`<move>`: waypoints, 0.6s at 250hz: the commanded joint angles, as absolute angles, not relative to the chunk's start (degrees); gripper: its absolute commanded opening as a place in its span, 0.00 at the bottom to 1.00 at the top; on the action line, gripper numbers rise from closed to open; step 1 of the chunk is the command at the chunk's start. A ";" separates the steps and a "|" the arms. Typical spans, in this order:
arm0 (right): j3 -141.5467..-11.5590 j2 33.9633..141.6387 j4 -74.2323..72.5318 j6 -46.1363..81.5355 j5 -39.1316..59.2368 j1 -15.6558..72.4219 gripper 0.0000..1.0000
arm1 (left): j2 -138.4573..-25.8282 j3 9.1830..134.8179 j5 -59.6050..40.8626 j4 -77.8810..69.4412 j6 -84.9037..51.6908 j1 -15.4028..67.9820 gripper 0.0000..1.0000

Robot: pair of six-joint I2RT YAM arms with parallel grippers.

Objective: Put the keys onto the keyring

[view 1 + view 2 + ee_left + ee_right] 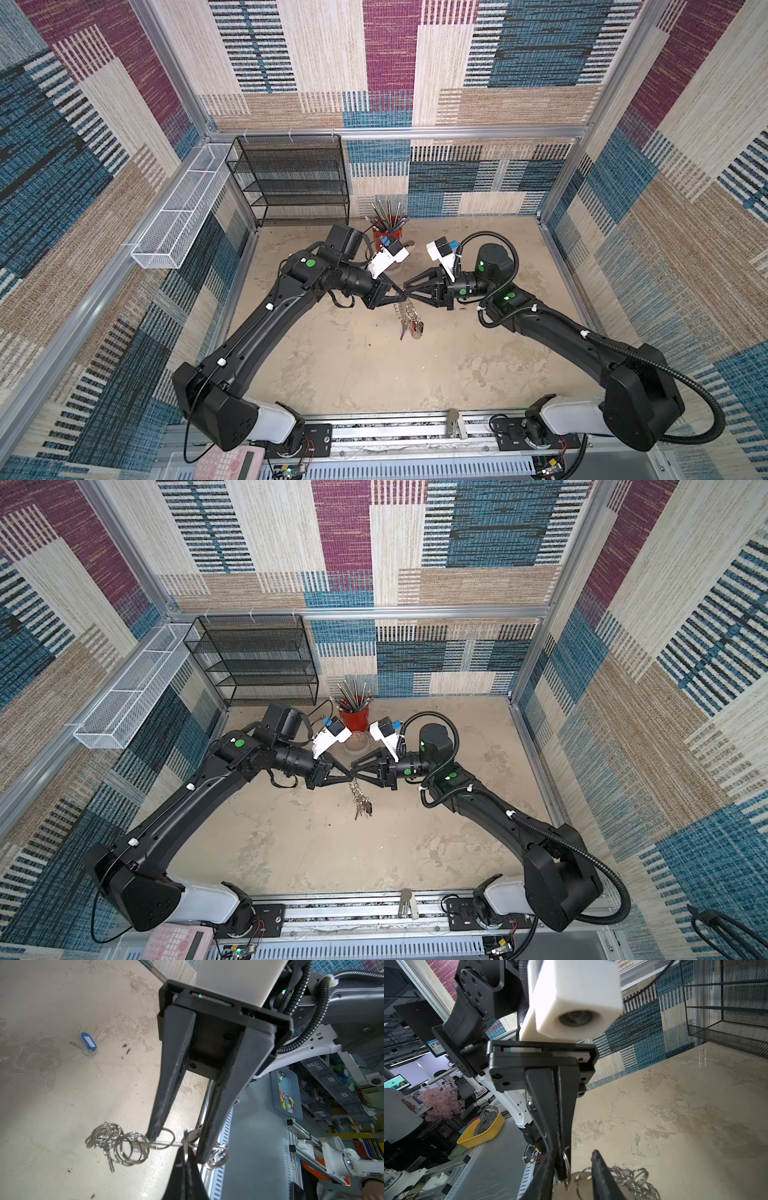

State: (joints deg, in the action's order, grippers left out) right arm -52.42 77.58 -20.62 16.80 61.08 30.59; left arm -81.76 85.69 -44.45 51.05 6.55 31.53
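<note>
My left gripper clamps shut on the flat gray crescent keyring edged with silver rings; my right gripper stands part-open.

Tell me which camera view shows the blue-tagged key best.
The left wrist view. There the blue-tagged key lies flat on the table, apart from the keyring, with its tag and silver blade both clear. Neither top view nor the right wrist view shows it.

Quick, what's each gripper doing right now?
Left gripper: closed, holding the flat gray keyring plate edged with silver split rings.
Right gripper: open, jaws apart beside that plate.
</note>
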 commanded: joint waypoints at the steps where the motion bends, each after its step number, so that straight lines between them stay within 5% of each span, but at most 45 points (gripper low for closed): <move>1: -52.62 77.76 -20.46 16.08 61.01 30.83 0.21 | -81.79 86.40 -45.28 51.15 8.70 31.55 0.00; 46: -52.54 77.82 -20.60 16.07 61.64 30.93 0.00 | -81.48 86.35 -44.32 50.67 8.61 31.55 0.00; 150: -51.86 76.64 -23.47 17.71 60.55 30.94 0.00 | -77.65 80.56 -42.19 42.52 2.57 31.38 0.06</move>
State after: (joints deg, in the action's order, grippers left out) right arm -51.94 77.06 -21.02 15.68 61.78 30.94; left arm -79.55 83.18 -42.37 49.17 6.17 31.59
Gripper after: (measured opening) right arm 0.049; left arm 0.049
